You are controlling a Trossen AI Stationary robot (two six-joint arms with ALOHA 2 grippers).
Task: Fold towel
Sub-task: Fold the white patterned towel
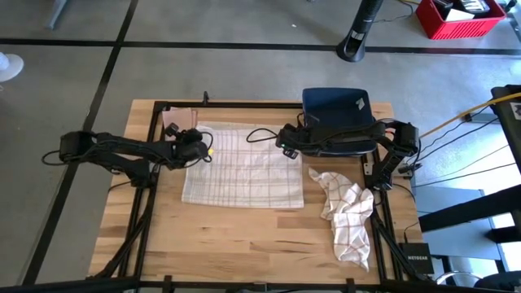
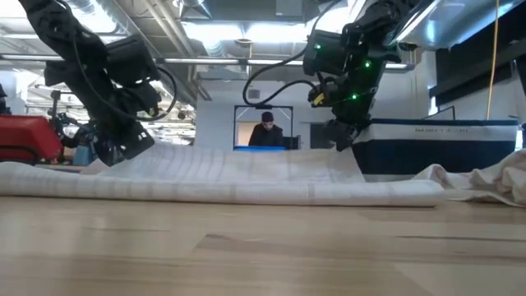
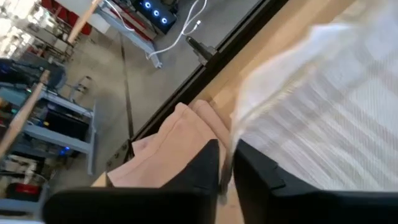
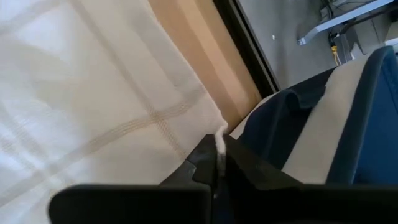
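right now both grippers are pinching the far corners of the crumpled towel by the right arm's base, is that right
Not quite. The left gripper and the right gripper pinch the far corners of the flat checked towel spread at the table's middle, as the high view shows. The crumpled towel lies untouched on the near right of the table.

The near part of the table (image 1: 244, 236) lay free before the spread towel (image 1: 242, 175). A crumpled checked cloth (image 1: 346, 213) blocked the right side, and a blue bin (image 1: 338, 110) blocked the far edge.
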